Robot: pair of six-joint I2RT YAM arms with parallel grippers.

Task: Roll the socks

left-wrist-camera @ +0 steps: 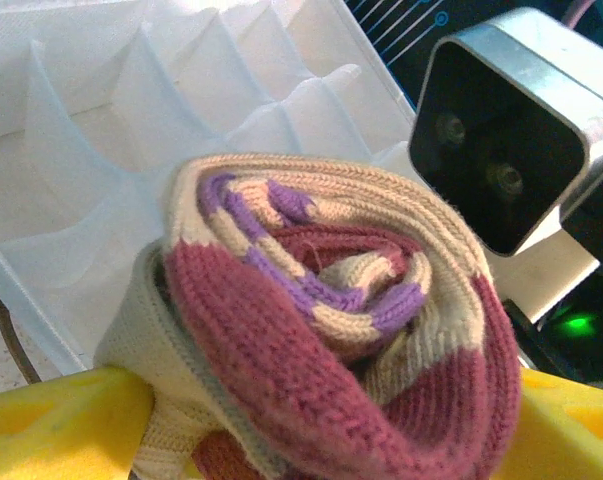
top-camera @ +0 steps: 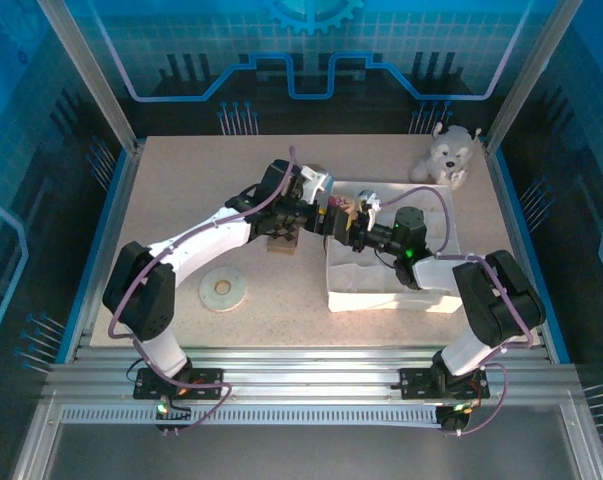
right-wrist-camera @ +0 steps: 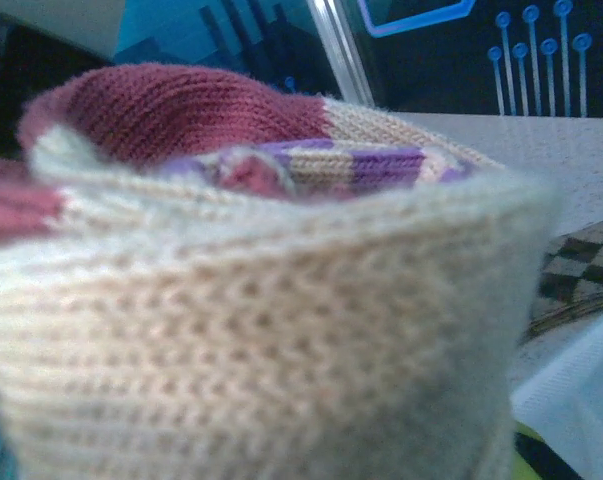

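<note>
A rolled sock (left-wrist-camera: 331, 330), tan with dark red and purple-striped parts, hangs in the air between my two grippers over the left rim of the white box (top-camera: 391, 295). My left gripper (top-camera: 329, 214) has its yellow fingers (left-wrist-camera: 51, 420) wide apart, pressed on both sides of the roll. My right gripper (top-camera: 356, 225) meets it from the other side, shut on the tan cuff (right-wrist-camera: 261, 340), which hides its fingers. The brown argyle sock (top-camera: 281, 245) lies flat on the table under the left arm, and its checks (right-wrist-camera: 581, 255) show at the edge of the right wrist view.
The white box has ribbed walls (left-wrist-camera: 131, 130) right behind the roll. A grey-white plush dog (top-camera: 449, 155) sits at the back right corner. A pale ring (top-camera: 222, 290) lies on the table near the left arm's base.
</note>
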